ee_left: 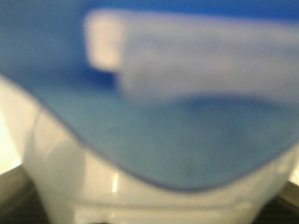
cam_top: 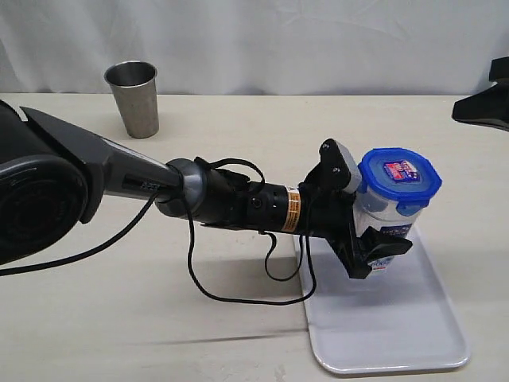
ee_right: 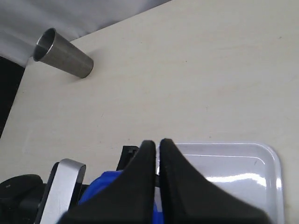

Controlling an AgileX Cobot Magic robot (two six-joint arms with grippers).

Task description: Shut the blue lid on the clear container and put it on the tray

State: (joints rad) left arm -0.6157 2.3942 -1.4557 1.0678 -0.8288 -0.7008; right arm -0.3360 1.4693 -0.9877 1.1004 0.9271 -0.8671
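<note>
At mid-table, right of centre: left arm (cam_top: 119, 171) reaches across from the left side. Left claw (cam_top: 359, 208) is clamped side-on around the container (cam_top: 383, 215), one finger on the far side and one on the near side of the body.

- Container upright. Lid (cam_top: 398, 179) sits on its mouth, sticker up, and the visible flaps hang down the sides. Cannot tell if they are snapped.
- Container is over the far part of the tray (cam_top: 398, 326). The near finger hides the base, so contact with the tray cannot be told.
- Tray lies flat on the table (cam_top: 238, 119), at the near right.
- Black cable (cam_top: 238, 298) loops down from the left arm onto the table, just beside the tray's left rim.
- Cup (cam_top: 134, 97) stands upright at the far left, near the white cloth (cam_top: 278, 40), well apart from the tray.
- Right arm (cam_top: 483, 111): only a dark end shows at the far right edge.

Left wrist view: blurred close-up. Lid (ee_left: 187, 140) fills most of the frame, with the pale container (ee_left: 70, 182) wall under it.

Right wrist view: right claw (ee_right: 157, 142) is clenched on nothing, fingers pressed together. Past them lie a tray (ee_right: 243, 158) corner and the bare table (ee_right: 187, 70). A patch of blue lid (ee_right: 105, 186) shows beside the fingers. Cup (ee_right: 63, 53) is off by the table's edge.
</note>
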